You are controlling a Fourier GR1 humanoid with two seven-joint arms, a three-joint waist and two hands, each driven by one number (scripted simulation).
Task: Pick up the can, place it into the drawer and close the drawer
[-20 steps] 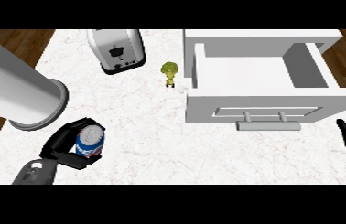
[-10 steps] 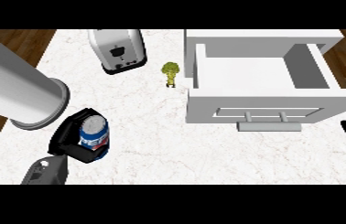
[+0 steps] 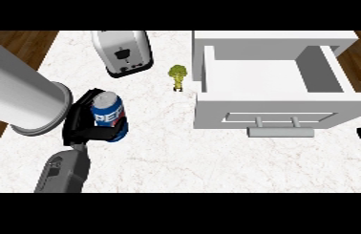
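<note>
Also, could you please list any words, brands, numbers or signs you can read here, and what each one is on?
"PEPSI" (last letters partly hidden by the fingers): on the blue can, held in the left hand.
Toaster: a small dark mark on its front, too small to read.
Nothing else carries text.

The blue can bears white "PEPSI" lettering, partly hidden.

can: 1 | drawer: 1 | toaster: 1 | broccoli: 1 | hand: 1
</note>
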